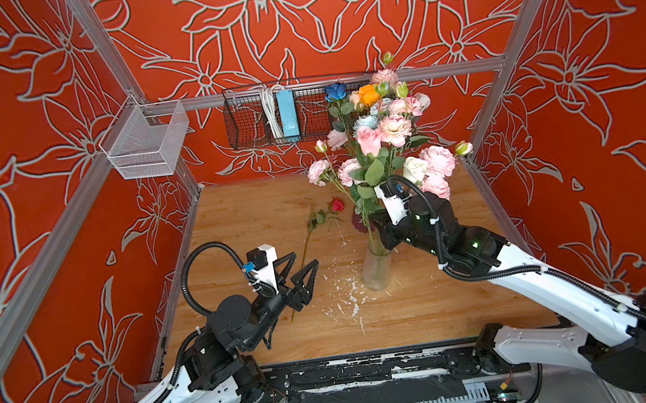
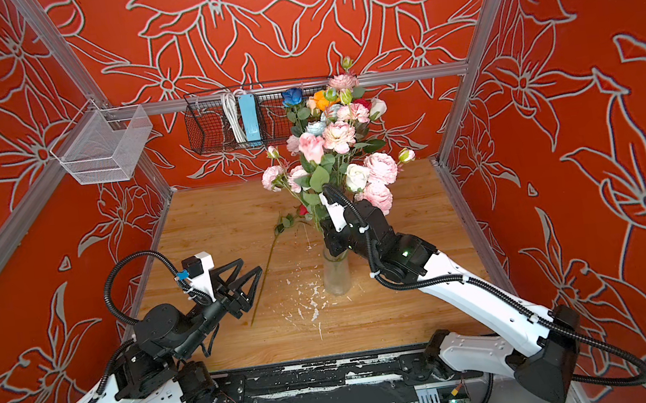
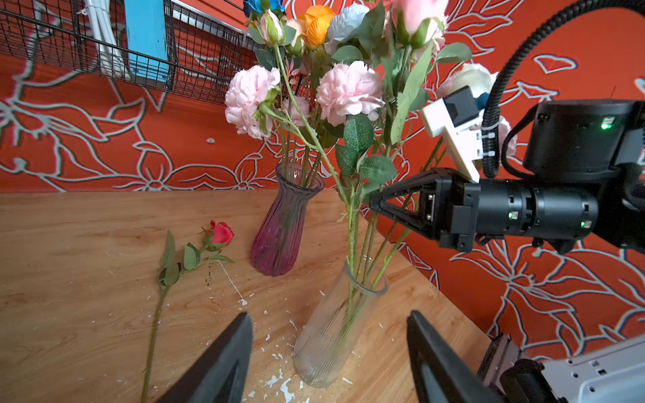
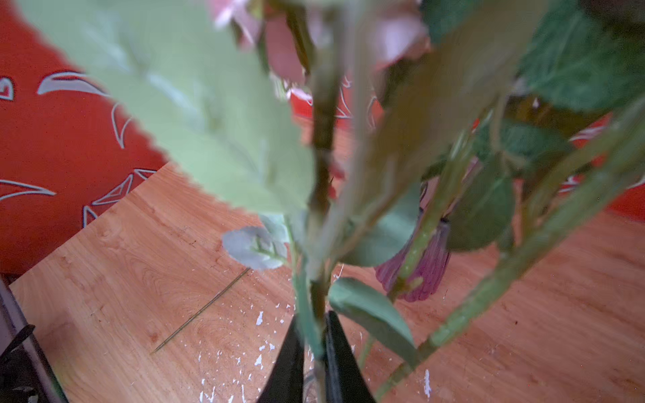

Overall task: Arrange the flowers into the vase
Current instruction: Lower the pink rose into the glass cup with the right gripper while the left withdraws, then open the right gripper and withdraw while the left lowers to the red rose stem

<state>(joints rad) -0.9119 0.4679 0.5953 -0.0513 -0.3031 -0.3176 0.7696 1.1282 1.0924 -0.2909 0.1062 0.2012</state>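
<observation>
One stem (image 4: 319, 293) sits between the narrow jaws of my right claw (image 4: 313, 316), above the clear vase (image 1: 378, 269) where many flowers (image 1: 394, 131) stand; whether it pinches I cannot tell. I'd spread wide, then back out toward 4 o'clock without snagging leaves (image 4: 370, 308). My left claw (image 1: 304, 258) hangs open, empty, at the vase's 9 o'clock beside the red rose (image 3: 191, 256) on the table (image 1: 431, 314).

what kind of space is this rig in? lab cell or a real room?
Likely a purpose-built robot cell, not a real room: an aluminium frame carries printed red floral wall panels around a wooden tabletop, and a wire basket of cables hangs from that frame.
</observation>
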